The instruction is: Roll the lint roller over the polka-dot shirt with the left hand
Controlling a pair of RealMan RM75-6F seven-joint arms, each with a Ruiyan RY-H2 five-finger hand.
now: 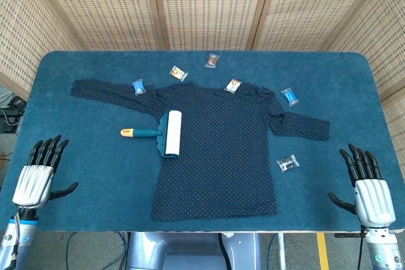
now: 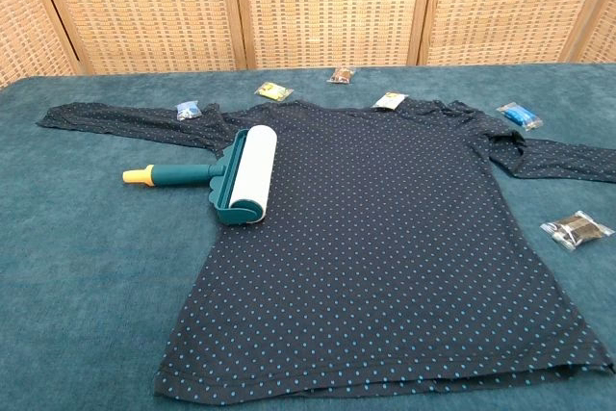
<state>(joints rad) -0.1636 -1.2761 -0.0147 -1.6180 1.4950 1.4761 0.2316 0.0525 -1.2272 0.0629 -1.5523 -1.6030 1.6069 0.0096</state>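
Note:
A dark navy polka-dot shirt [image 1: 221, 150] [image 2: 385, 238] lies flat in the middle of the blue table, sleeves spread to both sides. A lint roller [image 1: 166, 133] [image 2: 236, 176] with a white roll, teal frame and yellow-tipped handle rests on the shirt's left edge, handle pointing left. My left hand [image 1: 39, 172] hovers open above the table's front left corner, well away from the roller. At the front right corner my right hand [image 1: 366, 184] is open too, holding nothing. Neither hand shows in the chest view.
Several small wrapped snacks lie around the shirt: a blue one [image 1: 138, 86] on the left sleeve, others near the collar [image 1: 233, 85], at the back [image 1: 212, 61], and right of the shirt [image 1: 288, 163]. Wicker screens [image 1: 202, 4] stand behind the table.

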